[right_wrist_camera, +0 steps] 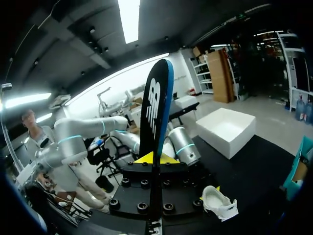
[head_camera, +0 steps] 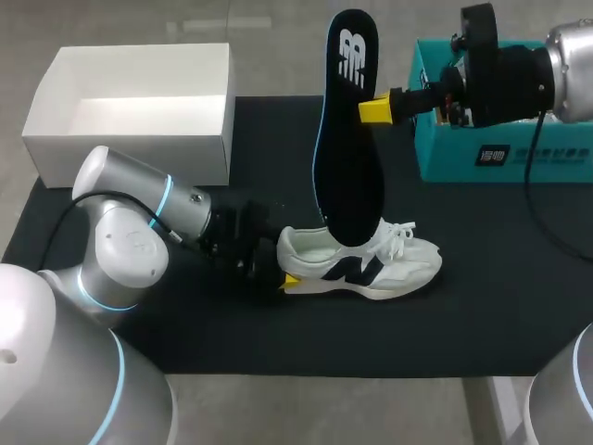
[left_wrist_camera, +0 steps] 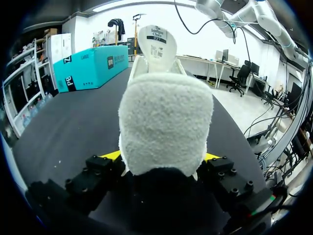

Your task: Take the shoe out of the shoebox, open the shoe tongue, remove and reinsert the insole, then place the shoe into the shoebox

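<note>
A white shoe [head_camera: 371,266] with a dark side logo stands on its sole on the black mat, toe to the right. My left gripper [head_camera: 281,278] holds its heel; in the left wrist view the fuzzy heel [left_wrist_camera: 165,122] fills the gap between both yellow tips, with the gripper [left_wrist_camera: 161,156] shut on it. My right gripper [head_camera: 375,110] is shut on a long black insole [head_camera: 347,139], held upright edge-on [right_wrist_camera: 155,117] between the gripper's [right_wrist_camera: 155,157] tips. The insole is in the air well above the shoe. The shoe [right_wrist_camera: 220,203] also shows below the right gripper.
An open white box [head_camera: 130,107] stands at the back left of the mat, also seen as the white box [right_wrist_camera: 230,128] in the right wrist view. A teal box [head_camera: 500,158] sits at the back right, behind my right arm. The black mat [head_camera: 482,306] is bare in front of the shoe.
</note>
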Controlling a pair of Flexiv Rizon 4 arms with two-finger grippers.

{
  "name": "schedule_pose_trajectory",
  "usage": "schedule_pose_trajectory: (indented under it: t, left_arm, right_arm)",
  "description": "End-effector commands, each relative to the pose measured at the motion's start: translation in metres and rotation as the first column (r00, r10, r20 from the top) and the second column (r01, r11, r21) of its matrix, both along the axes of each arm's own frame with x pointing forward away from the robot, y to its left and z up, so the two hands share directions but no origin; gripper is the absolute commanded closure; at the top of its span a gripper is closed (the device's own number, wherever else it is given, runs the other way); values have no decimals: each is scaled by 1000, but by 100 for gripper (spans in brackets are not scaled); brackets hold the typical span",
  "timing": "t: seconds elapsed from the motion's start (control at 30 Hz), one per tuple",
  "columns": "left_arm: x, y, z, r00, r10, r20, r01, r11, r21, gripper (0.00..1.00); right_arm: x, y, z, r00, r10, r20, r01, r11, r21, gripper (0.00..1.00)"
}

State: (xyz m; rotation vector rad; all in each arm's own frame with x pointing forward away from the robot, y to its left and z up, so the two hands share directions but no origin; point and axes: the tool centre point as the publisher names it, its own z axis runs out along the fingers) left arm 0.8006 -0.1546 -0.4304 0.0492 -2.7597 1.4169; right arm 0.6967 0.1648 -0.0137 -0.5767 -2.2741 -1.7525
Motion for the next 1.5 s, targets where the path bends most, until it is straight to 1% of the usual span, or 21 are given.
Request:
schedule_pose_trajectory:
  t: [0.03, 0.13, 0.33, 0.53, 0.6, 0.73, 0.83, 0.87, 1.5]
  left_arm:
    - [0, 0, -1, 1000, 0, 0, 0, 1000, 1, 100]
    - [0, 0, -1, 1000, 0, 0, 0, 1000, 1, 100]
    - [0, 0, -1, 1000, 0, 0, 0, 1000, 1, 100]
    - [0, 0, -1, 1000, 0, 0, 0, 1000, 1, 100]
    - [0, 0, -1, 1000, 0, 0, 0, 1000, 1, 100]
    - [0, 0, -1, 1000, 0, 0, 0, 1000, 1, 100]
    - [0, 0, -1, 1000, 0, 0, 0, 1000, 1, 100]
    - [0, 0, -1, 1000, 0, 0, 0, 1000, 1, 100]
    - [0, 0, -1, 1000, 0, 0, 0, 1000, 1, 100]
  right_arm:
    - [-24, -6, 9, 998, -65, -9, 65, 998, -22, 100]
    - [-37, -6, 15, 996, -87, -35, 85, 995, -58, 100]
    - [-57, -11, 23, 988, -142, -59, 136, 986, -96, 100]
    - [-71, -20, 27, 979, -185, -81, 175, 978, -118, 100]
    - [-72, -21, 26, 977, -196, -82, 187, 977, -107, 100]
    - [-70, -15, 26, 977, -190, -96, 181, 978, -100, 100]
    - [-70, -14, 26, 974, -203, -102, 192, 975, -110, 100]
    - [-70, -14, 26, 970, -223, -94, 211, 969, -129, 100]
    - [-70, -14, 26, 970, -223, -94, 211, 969, -129, 100]
